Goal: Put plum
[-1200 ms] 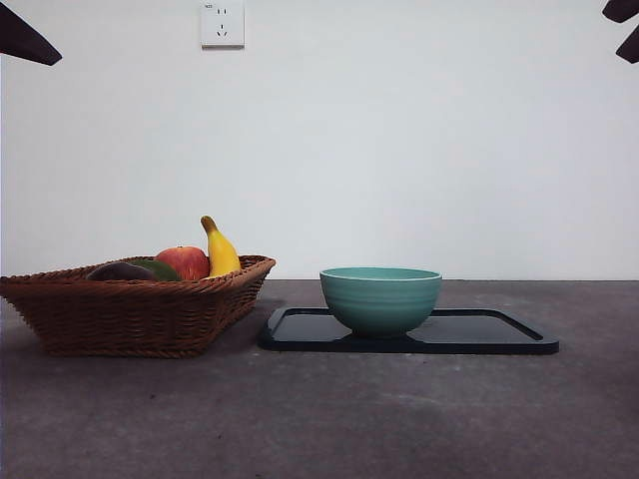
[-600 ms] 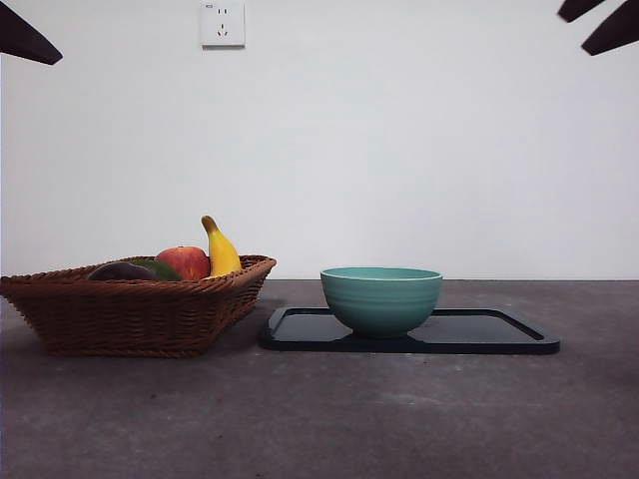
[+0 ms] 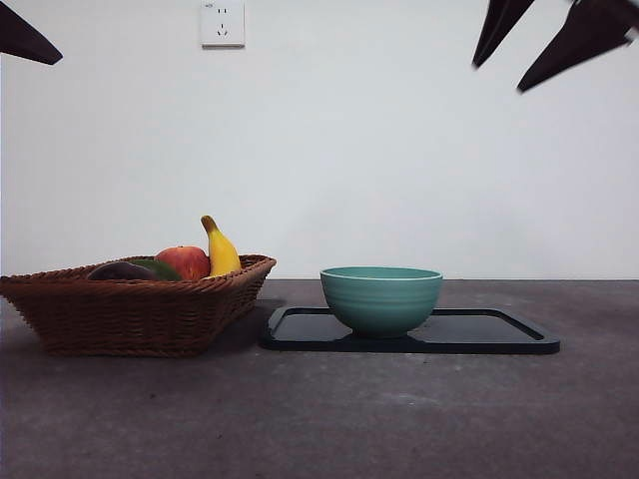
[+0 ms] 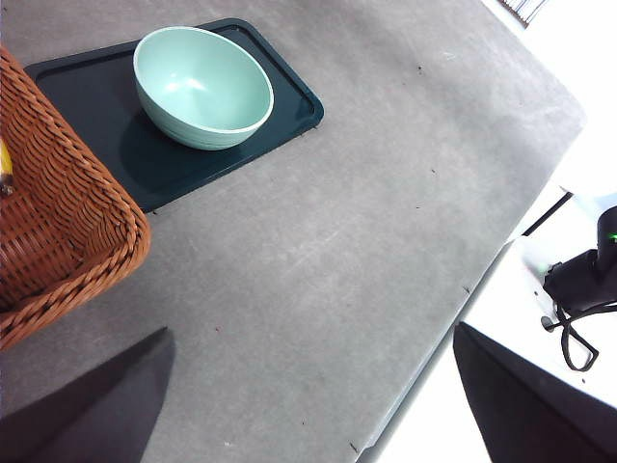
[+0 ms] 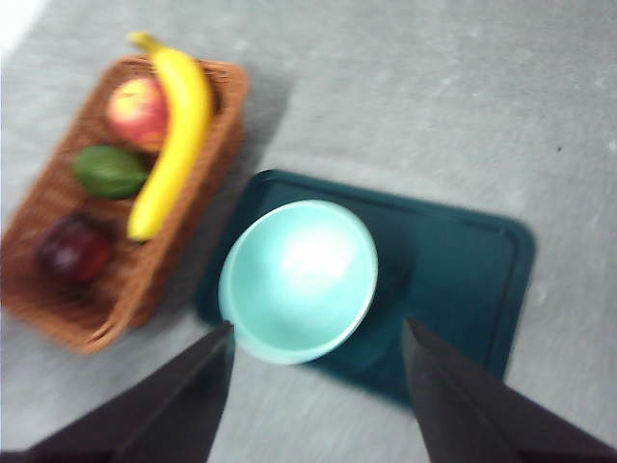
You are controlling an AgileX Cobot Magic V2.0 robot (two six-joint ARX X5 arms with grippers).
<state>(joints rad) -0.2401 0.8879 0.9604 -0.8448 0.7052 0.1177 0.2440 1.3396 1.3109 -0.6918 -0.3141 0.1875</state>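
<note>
On grey surface, nearest: dark tray, rectangular, carrying teal bowl upright at its basket-side end, empty inside per both wrist views. Just beside tray: brown wicker basket, apart from it by a narrow strip of surface. Inside basket: plum, dark maroon, at one end; green oval fruit in the middle; red apple at the other end; yellow banana along the tray-side wall, tip rising above the rim in front view. Overhead, high above tray: right gripper, fingers partly open, holding nothing. Left gripper raised over bare surface, fingers wide apart, holding nothing. Farthest: white wall with socket.
</note>
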